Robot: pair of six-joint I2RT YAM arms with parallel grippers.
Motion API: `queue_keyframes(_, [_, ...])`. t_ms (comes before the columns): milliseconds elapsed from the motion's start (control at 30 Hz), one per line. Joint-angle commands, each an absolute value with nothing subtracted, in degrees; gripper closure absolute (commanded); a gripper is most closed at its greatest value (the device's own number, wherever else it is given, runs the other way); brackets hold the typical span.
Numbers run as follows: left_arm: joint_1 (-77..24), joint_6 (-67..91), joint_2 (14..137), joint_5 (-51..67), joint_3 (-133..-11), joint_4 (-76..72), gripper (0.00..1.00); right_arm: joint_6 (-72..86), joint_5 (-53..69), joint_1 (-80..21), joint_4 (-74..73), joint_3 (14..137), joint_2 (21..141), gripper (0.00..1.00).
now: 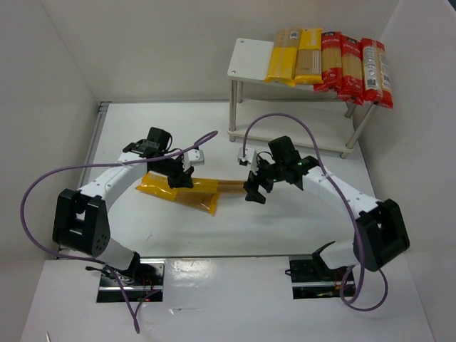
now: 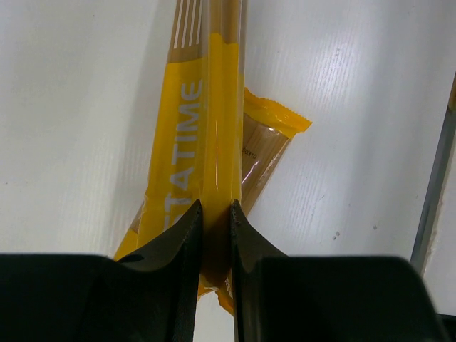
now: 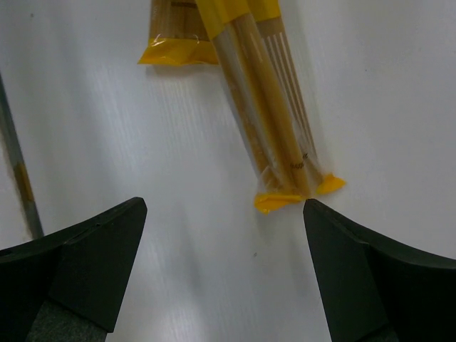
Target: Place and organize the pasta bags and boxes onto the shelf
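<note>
Two yellow spaghetti packets lie on the table between my arms. My left gripper is shut on the long edge of one yellow packet, which stands on edge; its clear tan end points at my right gripper. The second yellow packet lies partly under it. My right gripper is open and empty, with the held packet's end just ahead near its right finger. The white shelf at the back right carries two yellow packets and three red packets on its top board.
The shelf's left part of the top board is bare; its lower board shows nothing on it. The table's front edge rail shows at the right of the left wrist view and at the left of the right wrist view. White walls enclose the table.
</note>
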State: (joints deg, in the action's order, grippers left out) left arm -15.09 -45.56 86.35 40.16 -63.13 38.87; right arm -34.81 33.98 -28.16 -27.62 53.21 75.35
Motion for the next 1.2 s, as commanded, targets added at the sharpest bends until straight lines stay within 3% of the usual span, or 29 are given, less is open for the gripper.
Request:
queue_keyframes(0, [-16.1, -42.8, 85.2, 42.8, -62.9, 36.9, 1.0, -39.0, 35.9, -28.1, -20.0, 58.7, 81.2, 0.01])
queue_keyframes(567, [-16.1, -41.2, 85.2, 40.5, -62.4, 35.3, 1.0, -45.4, 42.2, -25.2, -21.4, 67.1, 101.1, 0.01])
queue_keyframes(800, [-16.1, -40.7, 85.7, 40.0, -62.4, 35.3, 1.0, -46.7, 44.9, -26.0, -25.1, 69.7, 103.5, 0.01])
queue_keyframes(1167, [-16.1, -40.7, 85.7, 38.9, -61.9, 34.8, 1.0, -43.1, 35.8, -32.4, -28.5, 73.7, 108.9, 0.01])
